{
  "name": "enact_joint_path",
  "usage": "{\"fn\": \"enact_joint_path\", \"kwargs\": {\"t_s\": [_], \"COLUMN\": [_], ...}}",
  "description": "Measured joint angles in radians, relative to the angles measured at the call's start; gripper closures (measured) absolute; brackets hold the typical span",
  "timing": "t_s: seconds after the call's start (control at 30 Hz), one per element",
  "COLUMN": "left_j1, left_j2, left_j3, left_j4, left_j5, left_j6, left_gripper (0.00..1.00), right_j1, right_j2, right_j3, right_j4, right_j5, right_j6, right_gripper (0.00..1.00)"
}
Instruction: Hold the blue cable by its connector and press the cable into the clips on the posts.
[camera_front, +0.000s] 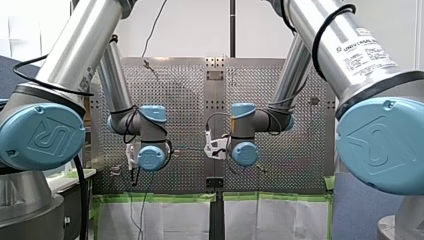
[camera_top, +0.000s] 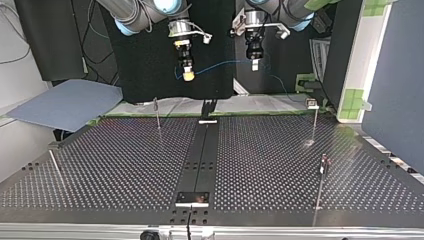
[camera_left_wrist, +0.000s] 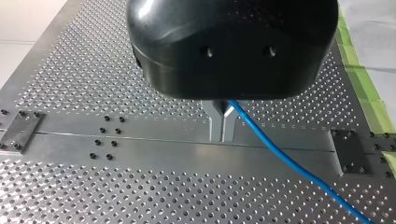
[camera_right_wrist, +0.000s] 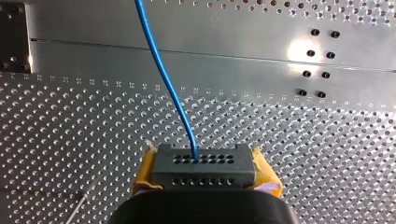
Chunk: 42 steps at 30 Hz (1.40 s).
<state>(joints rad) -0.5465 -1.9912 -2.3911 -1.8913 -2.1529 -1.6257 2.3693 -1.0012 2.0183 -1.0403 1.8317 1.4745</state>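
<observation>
The perforated table (camera_top: 125, 170) carries thin posts (camera_top: 157, 114) near its edges. High above its far edge in the top view, my right gripper (camera_right_wrist: 205, 173) pinches the connector (camera_right_wrist: 204, 160). My left gripper (camera_left_wrist: 222, 126) pinches the blue cable (camera_left_wrist: 285, 158), which spans between them.

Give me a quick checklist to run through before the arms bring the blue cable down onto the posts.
1. Connector clamped between the right gripper's yellow pads: ok.
2. Left gripper shut on the blue cable: ok.
3. Cable runs free between both grippers, above the table: ok.
4. Cable seated in a clip on the posts: not ok, none yet.
5. Which way the clips open: cannot tell.
</observation>
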Motion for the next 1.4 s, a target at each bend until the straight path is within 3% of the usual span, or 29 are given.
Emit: {"fn": "enact_joint_path", "kwargs": {"t_s": [0.13, 0.47, 0.87, 1.13, 1.4], "left_j1": [0.0, 0.0, 0.001, 0.001, 0.001], "left_j2": [0.001, 0.001, 0.006, 0.05, 0.056], "left_j3": [0.0, 0.0, 0.003, 0.007, 0.008], "left_j4": [0.001, 0.001, -0.003, -0.06, -0.135], "left_j5": [0.0, 0.0, 0.004, 0.046, 0.05], "left_j6": [0.0, 0.0, 0.004, 0.053, 0.062], "left_gripper": [1.0, 1.0, 1.0, 1.0, 1.0], "right_j1": [0.003, 0.018, 0.018, 0.018, 0.018], "right_j2": [0.003, 0.065, 0.069, 0.069, 0.069], "right_j3": [0.001, 0.003, 0.003, 0.003, 0.003], "right_j4": [0.003, 0.018, 0.018, 0.018, 0.018], "right_j5": [0.001, 0.003, 0.003, 0.003, 0.003], "right_j6": [-0.001, -0.001, -0.002, -0.001, -0.002], "right_gripper": [0.91, 0.91, 0.91, 0.91, 0.91]}}
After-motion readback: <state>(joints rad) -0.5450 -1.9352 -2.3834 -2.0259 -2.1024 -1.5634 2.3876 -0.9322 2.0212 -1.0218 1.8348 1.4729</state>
